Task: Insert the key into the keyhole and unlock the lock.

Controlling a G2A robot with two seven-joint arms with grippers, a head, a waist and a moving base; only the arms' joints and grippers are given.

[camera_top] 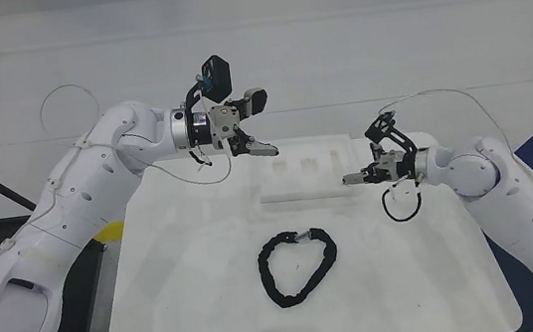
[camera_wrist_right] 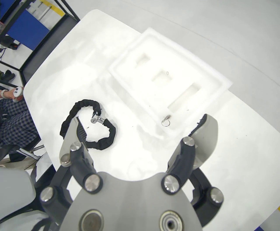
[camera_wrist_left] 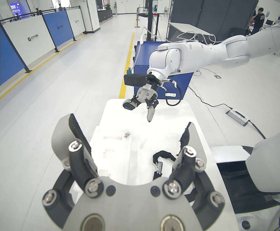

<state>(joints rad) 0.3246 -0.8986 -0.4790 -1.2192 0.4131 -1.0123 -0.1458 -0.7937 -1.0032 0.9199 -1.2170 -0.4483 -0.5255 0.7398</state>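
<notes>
A black fabric-covered chain lock [camera_top: 298, 262] lies in a loop on the white table, its metal lock cylinder [camera_wrist_right: 96, 119] at the loop's far side. The small key [camera_wrist_right: 165, 120], on a ring, rests on the rim of the white foam tray [camera_top: 310, 193]. It also appears in the left wrist view as the key [camera_wrist_left: 126, 135]. My right gripper [camera_top: 358, 175] hangs open just above and short of the key, nothing between its fingers. My left gripper [camera_top: 260, 127] is open and empty, raised over the tray's far left corner, away from the chain lock [camera_wrist_left: 163, 156].
The tray [camera_wrist_right: 131, 54] has three shallow rectangular recesses. The white table [camera_top: 184, 306] has bare surface in front of and beside the chain. A seated person in checked clothing holds a controller beyond the table edge in the right wrist view. A blue cabinet [camera_wrist_left: 153, 63] stands past the table's end.
</notes>
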